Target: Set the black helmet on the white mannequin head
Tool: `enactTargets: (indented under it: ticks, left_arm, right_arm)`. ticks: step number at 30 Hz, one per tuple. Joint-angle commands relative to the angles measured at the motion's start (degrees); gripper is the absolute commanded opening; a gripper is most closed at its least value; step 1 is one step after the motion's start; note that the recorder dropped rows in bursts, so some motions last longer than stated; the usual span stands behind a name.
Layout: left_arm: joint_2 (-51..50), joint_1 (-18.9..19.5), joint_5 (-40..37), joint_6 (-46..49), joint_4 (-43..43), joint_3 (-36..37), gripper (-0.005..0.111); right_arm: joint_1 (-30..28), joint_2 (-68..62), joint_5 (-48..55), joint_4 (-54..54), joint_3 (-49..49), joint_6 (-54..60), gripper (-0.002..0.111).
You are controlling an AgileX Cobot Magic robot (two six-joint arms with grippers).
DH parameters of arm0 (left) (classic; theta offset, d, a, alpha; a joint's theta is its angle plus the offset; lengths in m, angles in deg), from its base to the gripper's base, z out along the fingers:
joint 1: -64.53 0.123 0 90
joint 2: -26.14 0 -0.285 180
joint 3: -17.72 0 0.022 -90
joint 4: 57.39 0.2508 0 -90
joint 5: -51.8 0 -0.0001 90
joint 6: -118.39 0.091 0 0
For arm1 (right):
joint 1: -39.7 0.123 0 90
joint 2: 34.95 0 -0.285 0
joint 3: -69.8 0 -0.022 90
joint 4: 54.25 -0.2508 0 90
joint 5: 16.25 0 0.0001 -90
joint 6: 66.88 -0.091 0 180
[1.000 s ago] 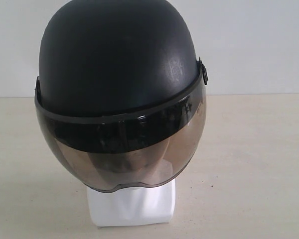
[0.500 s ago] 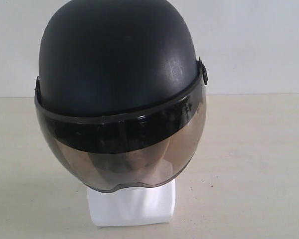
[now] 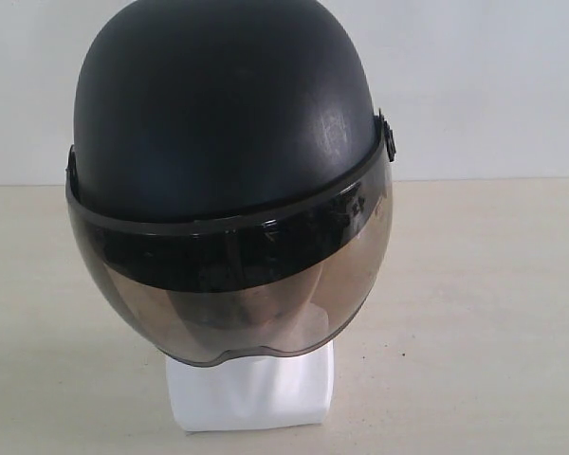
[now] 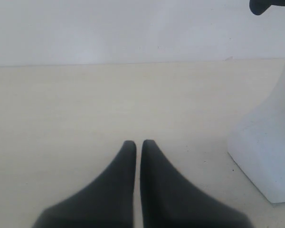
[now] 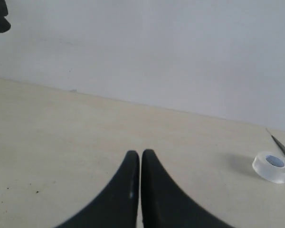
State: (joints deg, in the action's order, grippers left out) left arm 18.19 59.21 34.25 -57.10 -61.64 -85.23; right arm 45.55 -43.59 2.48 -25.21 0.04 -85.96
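Our left hand (image 4: 138, 142) is closed. Its two dark fingers are pressed tip to tip with only a hairline seam between them, and it holds nothing. It hangs low over the pale table (image 4: 61, 118). Ahead of it and off to one side, well clear of the fingertips, the blocky white neck of the mannequin head (image 4: 266, 156) rests flat on the table. High above that neck we catch a dark edge of the helmet (image 4: 263, 5).

Our right hand (image 5: 140, 153) is closed in the same way and is empty, also low over the table. Ahead of it and off to the side, a small roll of clear tape (image 5: 272, 167) lies flat on the table. Just beside the tape, at the edge of view, is a thin dark object that we cannot identify.

In the exterior view, the helmet sits on the mannequin head, apart from both hands. It covers the head down to the neck. It sits slightly tilted, with the rim higher on the right hand's side, where a small pivot knob (image 3: 389, 140) shows. The smoky visor (image 3: 237, 303) is down over the face, which we make out only dimly through the tint. The visor's lower edge ends just above the white neck block. A plain white wall (image 3: 493, 85) stands behind the table.
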Motion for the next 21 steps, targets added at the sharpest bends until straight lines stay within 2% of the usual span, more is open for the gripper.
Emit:
enactTargets:
  ticks: [1, 9, 16, 21]
  left_arm:
    - [0.16, 0.18, 0.22, 0.17, -0.81, 0.17, 0.005]
    - [0.16, 0.18, 0.13, 0.17, -0.81, 0.17, 0.005]
    - [0.16, 0.18, 0.13, 0.17, -0.81, 0.17, 0.005]
    - [0.16, 0.18, 0.13, 0.17, -0.81, 0.17, 0.005]
  right_arm:
    - [-0.26, 0.85, -4.05, 5.15, -2.26, -6.52, 0.003]
    - [-0.26, 0.85, -6.37, 4.63, -7.46, -7.80, 0.003]
    - [-0.26, 0.85, 3.65, 1.62, -7.46, -7.99, 0.003]
    - [-0.26, 0.85, 4.09, 1.61, -7.46, -7.99, 0.003]
